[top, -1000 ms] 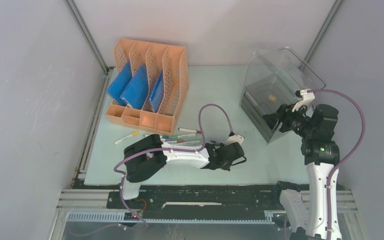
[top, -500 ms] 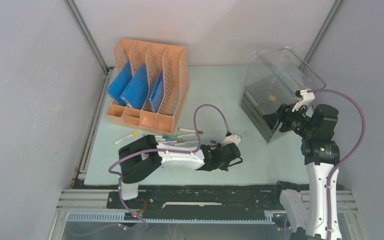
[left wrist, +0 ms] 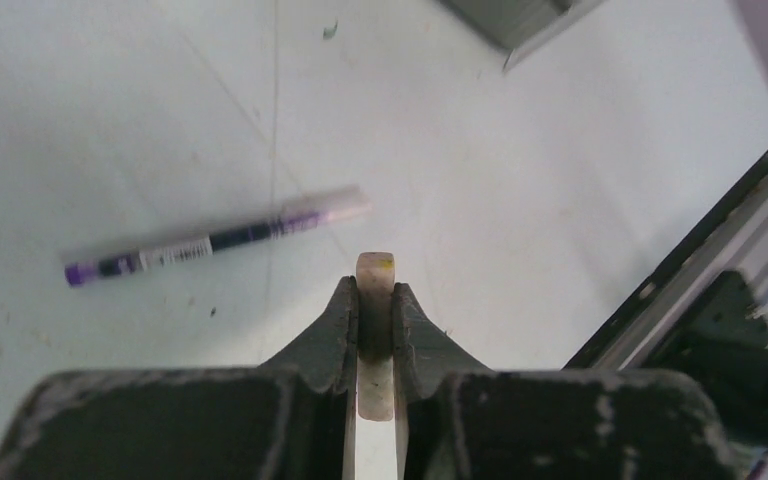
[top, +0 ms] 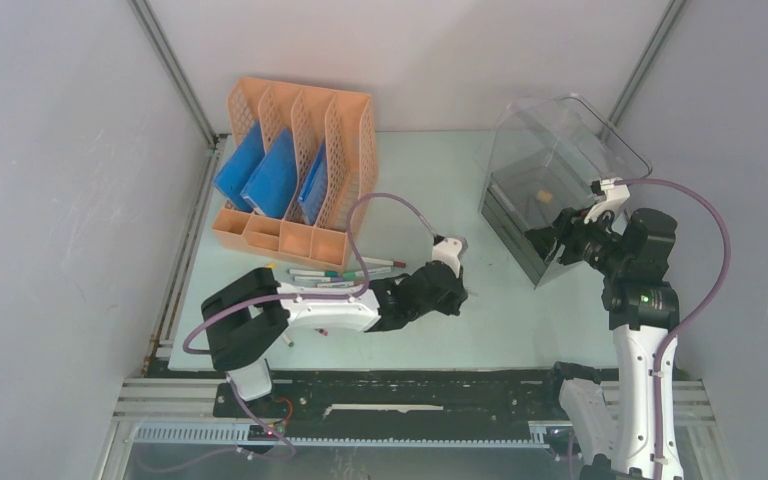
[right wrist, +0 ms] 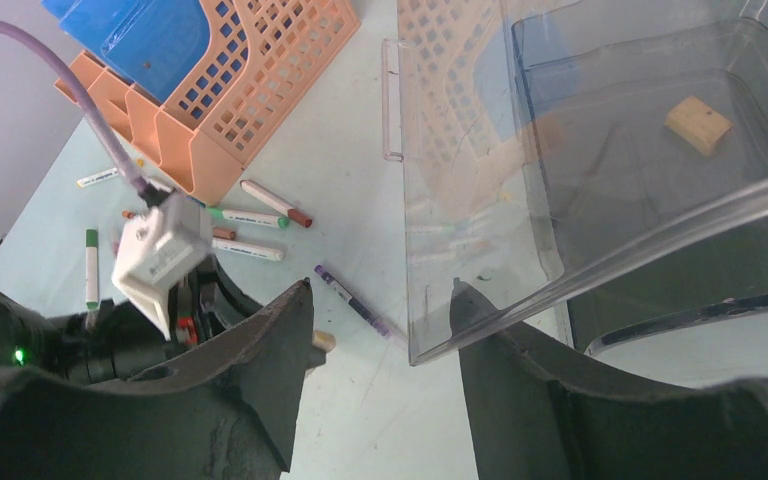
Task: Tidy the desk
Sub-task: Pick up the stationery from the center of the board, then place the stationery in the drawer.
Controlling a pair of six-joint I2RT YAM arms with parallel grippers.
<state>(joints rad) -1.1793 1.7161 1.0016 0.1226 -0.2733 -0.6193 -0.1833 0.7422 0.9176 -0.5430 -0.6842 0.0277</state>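
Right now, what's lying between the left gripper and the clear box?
A purple pen lies on the desk; the right wrist view shows it. The left gripper clamps a beige block.

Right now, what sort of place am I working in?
Probably a mock office desk in a walled test booth: an orange file rack with blue folders, loose pens lying on it, a clear drawer box, plain grey panels around.

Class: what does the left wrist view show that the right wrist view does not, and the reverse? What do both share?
Left wrist only: the left gripper shut on a pale block. Right wrist only: orange file rack, blue folders, tan cube in the clear drawer box. Both: purple pen on the desk.
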